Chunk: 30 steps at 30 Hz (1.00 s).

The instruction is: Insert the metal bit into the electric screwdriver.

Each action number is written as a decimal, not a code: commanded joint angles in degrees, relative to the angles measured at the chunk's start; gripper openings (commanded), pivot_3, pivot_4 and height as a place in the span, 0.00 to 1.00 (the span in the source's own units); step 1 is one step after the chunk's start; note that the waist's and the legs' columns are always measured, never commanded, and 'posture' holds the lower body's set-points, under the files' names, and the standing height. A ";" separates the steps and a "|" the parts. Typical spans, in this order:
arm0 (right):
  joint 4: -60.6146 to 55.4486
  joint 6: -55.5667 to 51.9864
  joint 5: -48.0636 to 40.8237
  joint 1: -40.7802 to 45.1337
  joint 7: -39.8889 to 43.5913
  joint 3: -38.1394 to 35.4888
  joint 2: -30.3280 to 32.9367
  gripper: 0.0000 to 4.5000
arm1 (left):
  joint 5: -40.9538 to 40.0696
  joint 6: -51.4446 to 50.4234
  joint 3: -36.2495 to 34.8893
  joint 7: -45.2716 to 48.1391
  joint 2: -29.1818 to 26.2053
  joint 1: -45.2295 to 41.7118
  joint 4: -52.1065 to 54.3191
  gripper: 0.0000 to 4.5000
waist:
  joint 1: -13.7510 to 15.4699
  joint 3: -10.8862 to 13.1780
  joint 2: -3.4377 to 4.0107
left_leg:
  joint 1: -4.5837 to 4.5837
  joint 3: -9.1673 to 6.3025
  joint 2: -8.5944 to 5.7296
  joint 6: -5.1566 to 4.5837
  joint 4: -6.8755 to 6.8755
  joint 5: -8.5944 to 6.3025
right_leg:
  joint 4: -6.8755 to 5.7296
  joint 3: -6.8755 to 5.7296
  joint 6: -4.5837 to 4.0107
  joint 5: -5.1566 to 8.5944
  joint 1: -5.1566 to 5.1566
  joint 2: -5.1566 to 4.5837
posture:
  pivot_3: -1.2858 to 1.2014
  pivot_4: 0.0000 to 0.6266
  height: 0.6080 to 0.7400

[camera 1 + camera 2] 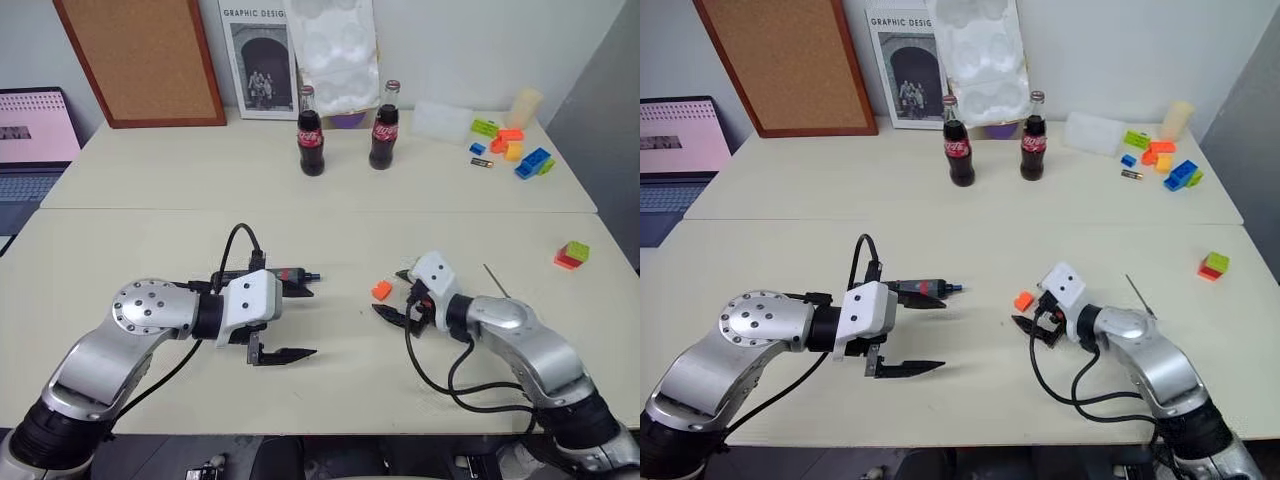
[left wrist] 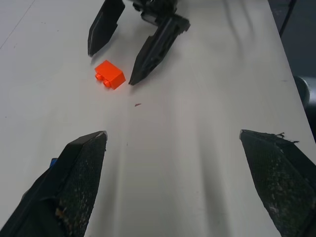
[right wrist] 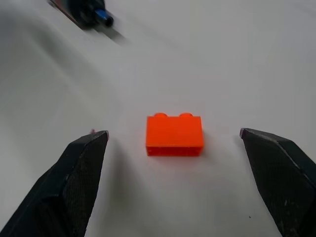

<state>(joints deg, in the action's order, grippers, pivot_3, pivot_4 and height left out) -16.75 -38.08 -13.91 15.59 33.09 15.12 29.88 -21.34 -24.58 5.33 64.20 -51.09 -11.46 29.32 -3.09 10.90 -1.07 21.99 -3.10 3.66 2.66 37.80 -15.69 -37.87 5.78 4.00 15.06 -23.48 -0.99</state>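
Both grippers hang low over the table [image 1: 330,380] with fingers spread wide, holding nothing. Right gripper [image 1: 402,296] faces an orange brick [image 1: 381,290] and is about to close on it, but the metal bit [image 1: 496,281] lies behind the gripper. Left gripper [image 1: 301,319] sits just beside the electric screwdriver [image 1: 287,274]. Edges are far off.

- The left gripper [image 1: 298,322] is at the end of a bent left arm, pointing right toward the other arm, its two black fingers spread wide.
- The right gripper [image 1: 397,293] points left, fingers wide apart, holding nothing.
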 commanded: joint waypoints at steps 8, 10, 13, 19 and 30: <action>0.08 2.51 2.54 -0.50 0.31 -0.06 -1.30 0.55 | -0.76 1.35 -0.15 -1.04 1.44 0.93 2.16 1.00 | -0.11 0.00 0.00 | 0.01 0.00 0.00 0.00 0.00 0.00 | 0.00 0.00 0.21 -0.13 -0.01 0.00 | 0.52 0.24 1.00; -0.60 2.82 2.97 -0.93 -0.57 -0.73 -1.49 0.44 | -1.27 1.62 0.08 -0.69 1.94 0.96 2.12 1.00 | -0.06 0.00 0.00 | 0.01 0.00 0.00 0.00 0.00 0.00 | 0.00 0.00 0.22 -0.13 -0.01 0.00 | 0.52 0.24 1.00; -3.68 2.86 3.44 -2.55 -1.93 -2.98 -0.61 0.32 | -2.05 1.39 0.70 -1.08 3.33 0.68 2.41 1.00 | -0.05 0.00 0.00 | 0.01 0.00 0.00 0.00 0.01 0.00 | 0.00 0.01 0.24 -0.11 -0.01 0.00 | 0.52 0.24 1.00; -13.39 -0.49 2.94 -12.08 -6.92 -16.95 1.77 0.32 | -1.84 1.17 5.39 -3.87 11.79 -5.05 0.13 1.00 | 1.17 -0.01 -0.03 | 0.09 -0.01 -0.04 0.01 0.05 0.00 | 0.07 -0.01 0.26 -0.14 0.00 -0.02 | 0.52 0.24 1.00; -7.21 -2.68 5.46 -18.12 -23.59 -42.02 -5.07 0.32 | 2.50 4.08 17.37 -7.80 30.61 -18.21 -9.38 1.00 | 0.71 -0.07 0.01 | -0.05 -0.01 -0.08 0.00 0.09 0.00 | -0.02 0.06 0.24 -0.21 0.10 0.00 | 0.52 0.24 1.00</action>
<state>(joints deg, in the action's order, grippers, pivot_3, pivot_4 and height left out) -24.50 -40.90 -8.25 -3.53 11.29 -23.96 24.77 -19.11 -22.02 21.48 56.85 -21.65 -28.25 19.67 -2.39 10.84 -1.07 21.93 -3.10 3.57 2.66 37.90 -15.69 -37.88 5.86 4.24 14.85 -23.38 -0.99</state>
